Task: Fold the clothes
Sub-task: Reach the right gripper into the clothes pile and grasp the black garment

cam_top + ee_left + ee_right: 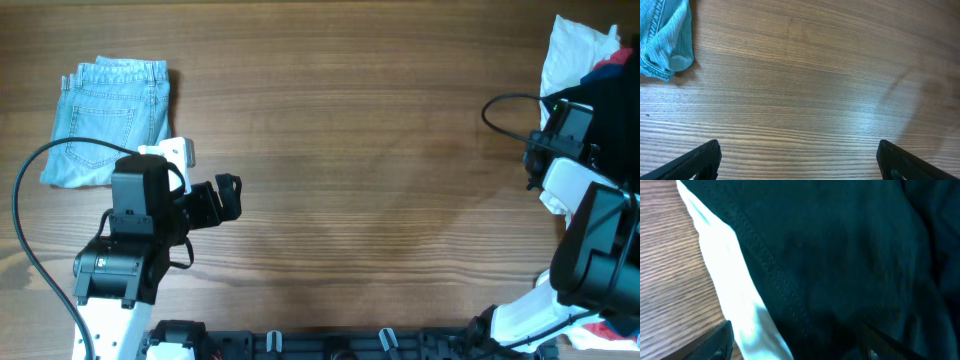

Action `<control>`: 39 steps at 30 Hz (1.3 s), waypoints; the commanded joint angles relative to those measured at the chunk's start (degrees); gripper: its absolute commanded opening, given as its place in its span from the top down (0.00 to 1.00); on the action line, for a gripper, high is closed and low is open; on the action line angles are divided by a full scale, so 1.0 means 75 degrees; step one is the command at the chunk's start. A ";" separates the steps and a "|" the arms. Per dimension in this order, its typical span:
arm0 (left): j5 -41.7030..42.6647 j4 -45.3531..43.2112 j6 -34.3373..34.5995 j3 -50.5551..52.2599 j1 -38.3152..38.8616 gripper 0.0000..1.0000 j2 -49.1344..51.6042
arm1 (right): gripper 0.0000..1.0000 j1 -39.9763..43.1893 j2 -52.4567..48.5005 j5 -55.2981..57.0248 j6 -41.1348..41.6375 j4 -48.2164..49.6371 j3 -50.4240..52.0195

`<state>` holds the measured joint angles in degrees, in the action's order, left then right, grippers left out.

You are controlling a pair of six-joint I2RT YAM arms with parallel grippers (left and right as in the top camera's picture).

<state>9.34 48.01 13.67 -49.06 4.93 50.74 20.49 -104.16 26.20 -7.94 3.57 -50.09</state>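
Your right gripper (797, 342) gapes empty over the black stitched cloth garment (840, 255); pinch deep at its white-bordered edge (742, 310), lower left. Left gripper (799, 160) hangs open, empty.

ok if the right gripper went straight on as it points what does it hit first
Most likely the black fabric garment, filling the view ahead of the right gripper; the white cloth lies to one side. Depth is unclear.

Folded denim (112, 120) far left, black-white-red heap (610, 95) — far right
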 commanded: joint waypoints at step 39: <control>0.0090 -0.0079 0.0035 -0.0146 0.0009 0.00 0.0009 | 0.96 -0.0271 0.3660 -0.2471 0.1256 -0.1515 -0.0122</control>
<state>9.32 47.72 13.69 -49.06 4.93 50.74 23.09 -80.73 14.87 -0.21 -5.72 -50.15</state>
